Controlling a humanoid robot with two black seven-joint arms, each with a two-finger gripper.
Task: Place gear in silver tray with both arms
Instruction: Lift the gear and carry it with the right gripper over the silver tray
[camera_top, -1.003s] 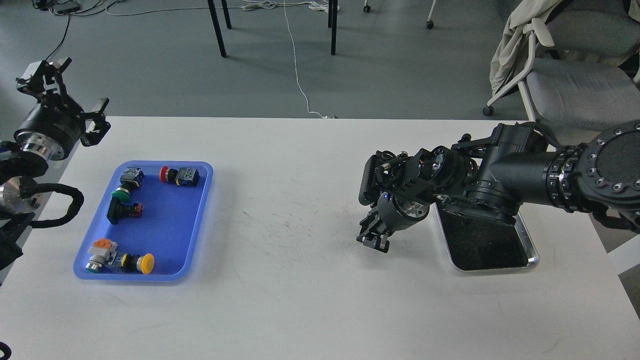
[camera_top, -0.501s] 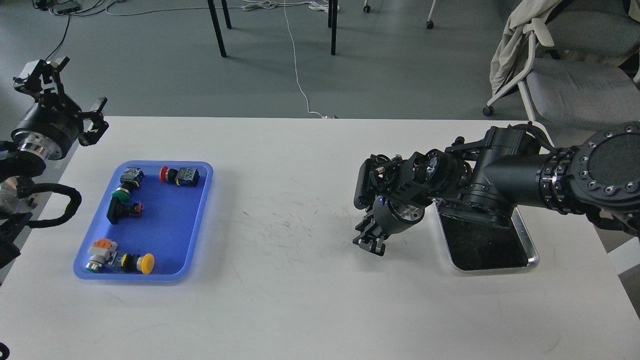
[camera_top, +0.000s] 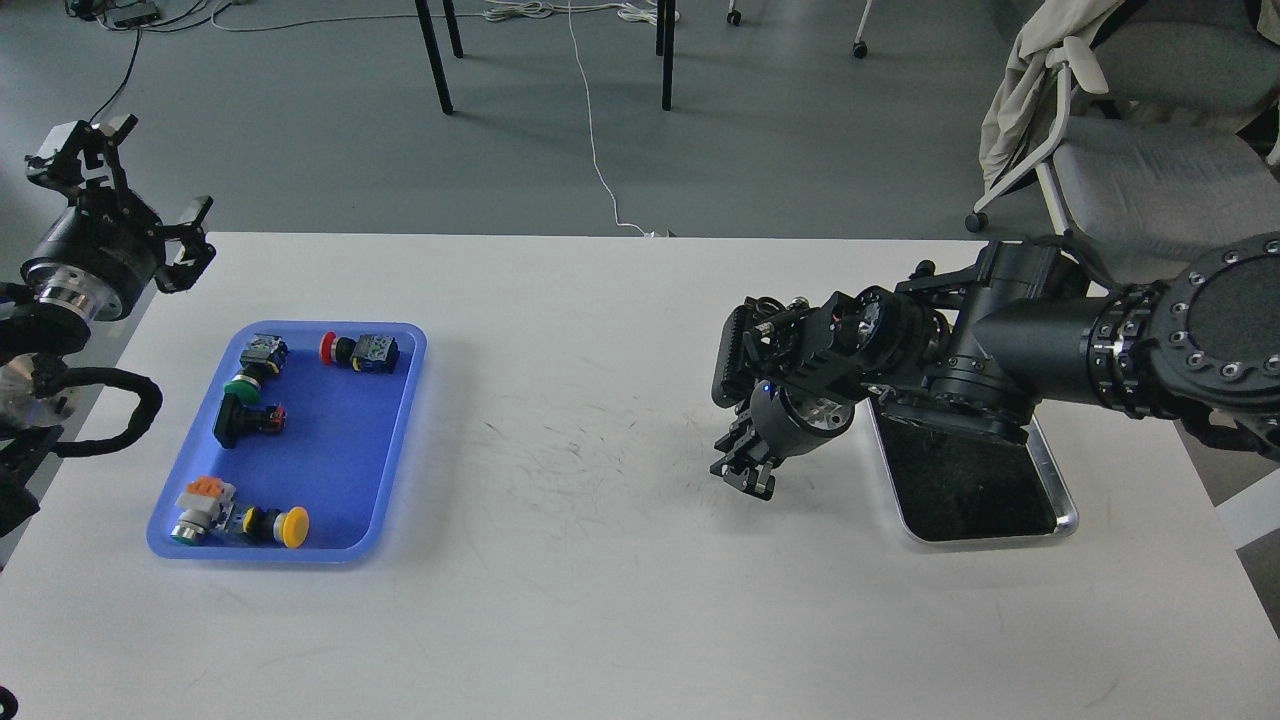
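The silver tray (camera_top: 1068, 517) lies at the right of the white table, its far end hidden under my right arm; the part of its dark bottom that shows is bare. My right gripper (camera_top: 744, 474) points down just above the table, left of the tray; it is dark and its fingers cannot be told apart. My left gripper (camera_top: 135, 185) is raised beyond the table's far left corner, open and empty. Several push-button switch parts, among them a yellow-capped one (camera_top: 283, 526) and a red-capped one (camera_top: 345, 350), lie in the blue plastic tray (camera_top: 340, 450).
The white table (camera_top: 560, 560) carries only the two trays. Behind it are the grey floor, a white cable (camera_top: 598, 170), black furniture legs (camera_top: 434, 60) and an office chair (camera_top: 1140, 150) at the back right.
My right gripper dipped slightly left and down, then rose back a little. My left gripper stayed where it was.
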